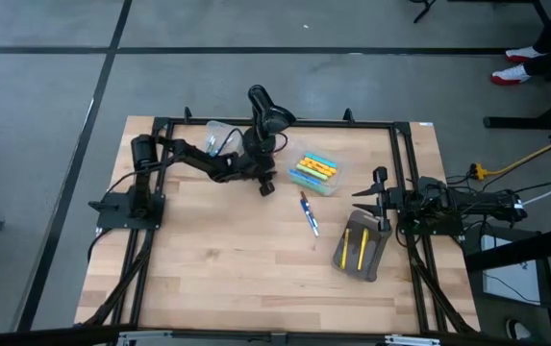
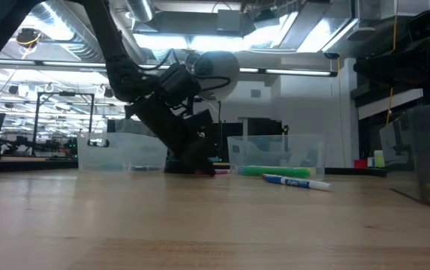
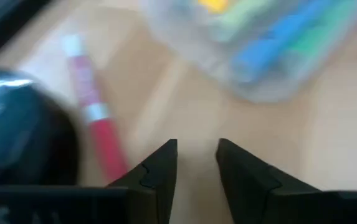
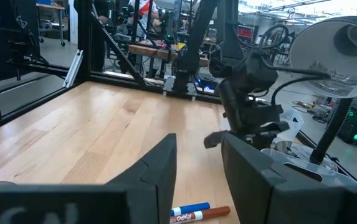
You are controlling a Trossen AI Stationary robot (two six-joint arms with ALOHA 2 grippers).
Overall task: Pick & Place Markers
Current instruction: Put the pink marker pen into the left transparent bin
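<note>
My left gripper slants down at the table, open, with only bare wood between its fingers. A red marker lies flat on the table just outside one finger, between it and the black lamp's base. Beyond the fingertips stands a clear tub holding several yellow, green and blue markers. A blue marker and an orange one lie loose at mid-table. My right gripper waits open at the right, holding nothing.
The black desk lamp stands right behind my left gripper. A second clear container sits at the far left. A grey bin with two yellow markers in it lies near my right arm. Bare wood spreads across the near half.
</note>
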